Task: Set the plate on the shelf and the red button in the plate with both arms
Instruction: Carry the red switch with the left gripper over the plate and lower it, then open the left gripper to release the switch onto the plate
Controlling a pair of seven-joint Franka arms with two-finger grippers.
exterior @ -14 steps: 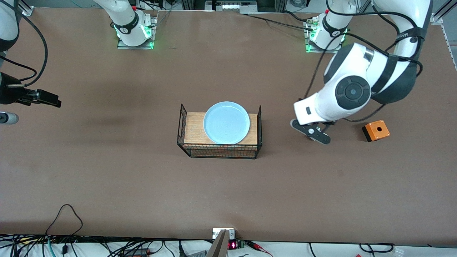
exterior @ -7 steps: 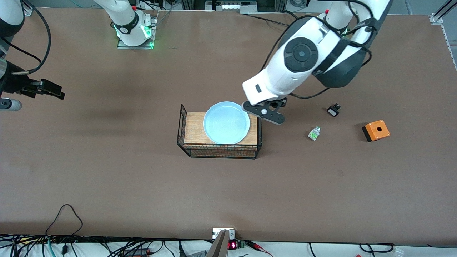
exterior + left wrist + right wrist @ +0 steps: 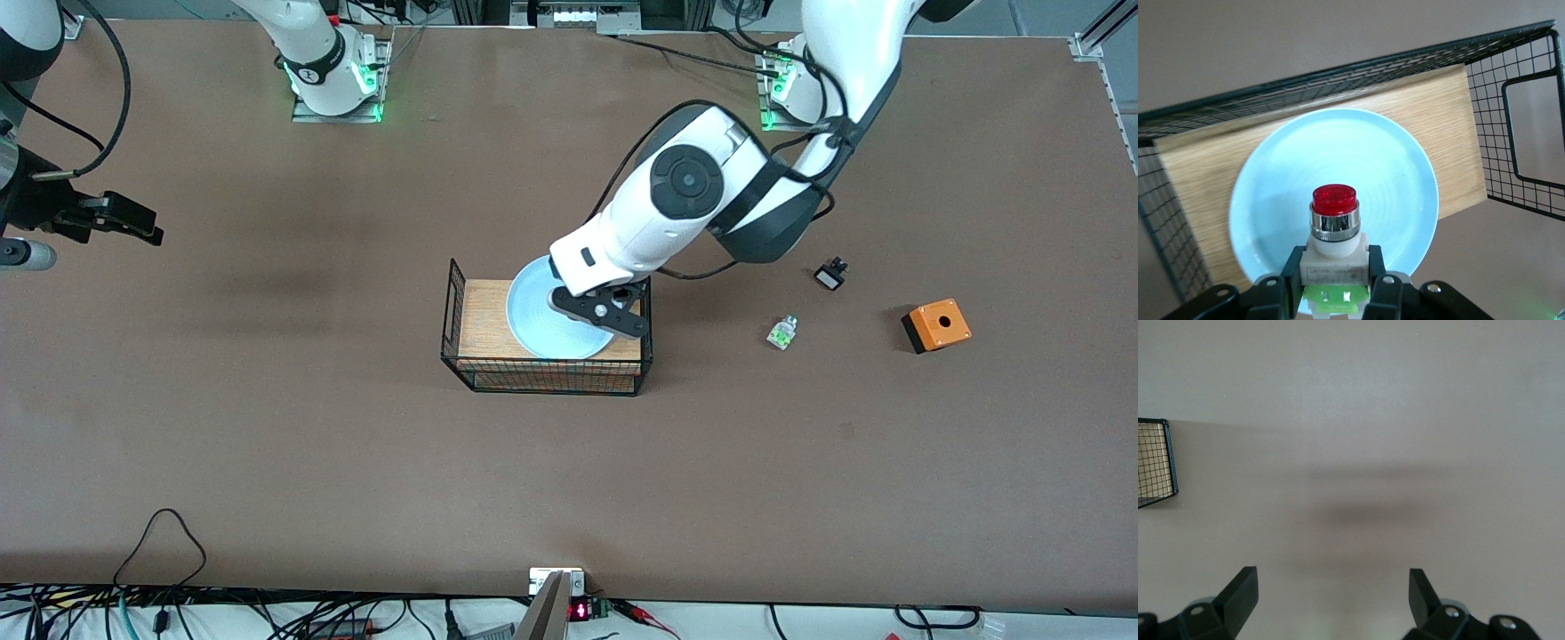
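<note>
Your left gripper point(image 3: 1337, 293), clamped on the red button point(image 3: 1335, 230) over the plate point(image 3: 1278, 200), risks a bouncing drop; right gripper point(image 3: 1331, 593) waits, fingers spread, empty.

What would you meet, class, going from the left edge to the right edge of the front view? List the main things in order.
Right gripper → wire basket → plate → left gripper holding the red button → whitish-green switch → small black part → orange box.
</note>
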